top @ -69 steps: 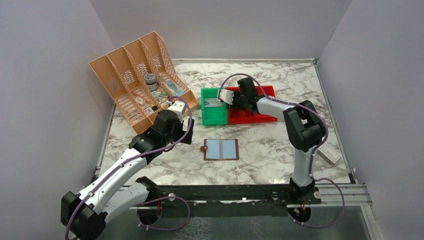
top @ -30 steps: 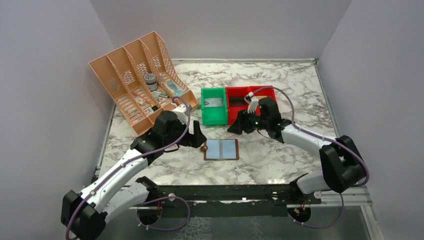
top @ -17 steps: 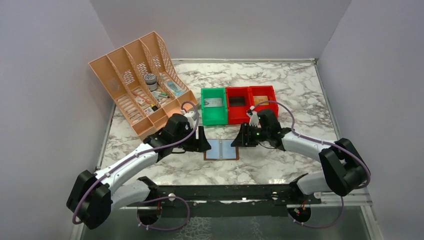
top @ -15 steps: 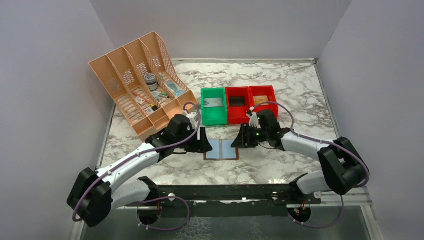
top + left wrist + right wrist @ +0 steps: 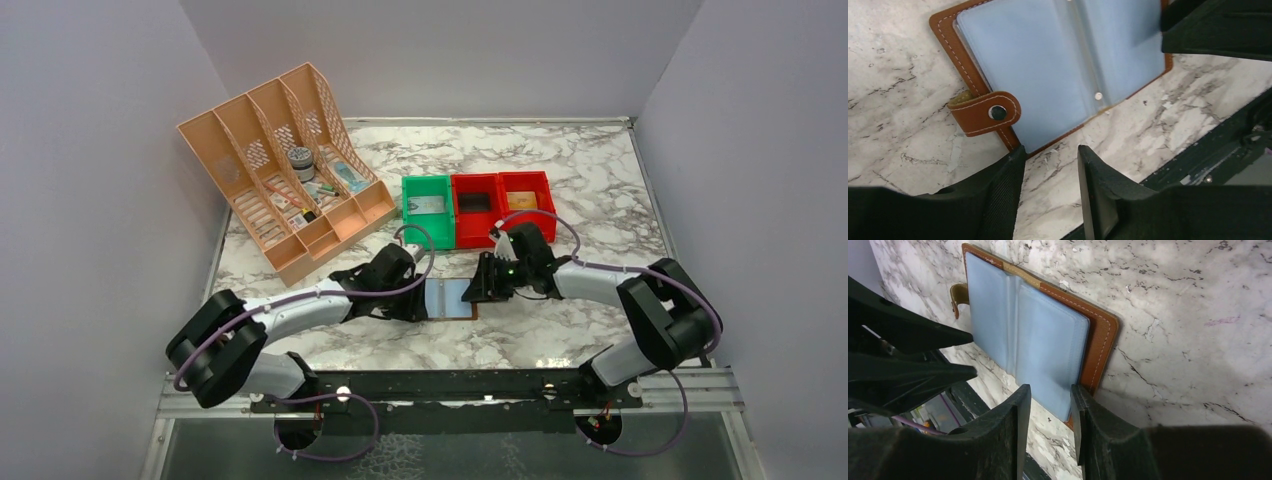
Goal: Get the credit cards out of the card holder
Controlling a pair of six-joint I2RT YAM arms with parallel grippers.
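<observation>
The card holder [image 5: 447, 298] lies open and flat on the marble, brown leather round pale blue sleeves [image 5: 1058, 60], its snap tab [image 5: 985, 112] at the left. I cannot tell the credit cards apart from the sleeves. A pale flat card [image 5: 428, 205] lies in the green bin. My left gripper [image 5: 418, 305] is low at the holder's left edge; in the left wrist view it [image 5: 1048, 157] stands open over bare marble just below the tab. My right gripper [image 5: 475, 290] is at the right edge, and in the right wrist view it [image 5: 1050, 392] is open, with the sleeve's corner showing between the fingertips.
An orange file rack [image 5: 280, 185] with small items stands at the back left. A green bin [image 5: 430, 238] and two red bins [image 5: 476, 230] sit just behind the holder. The black base rail [image 5: 450, 385] runs along the near edge.
The right arm left the red bin next to the green one and came down to the holder's right edge. The left arm moved right and down to its left edge. Both pairs of jaws narrowed.
</observation>
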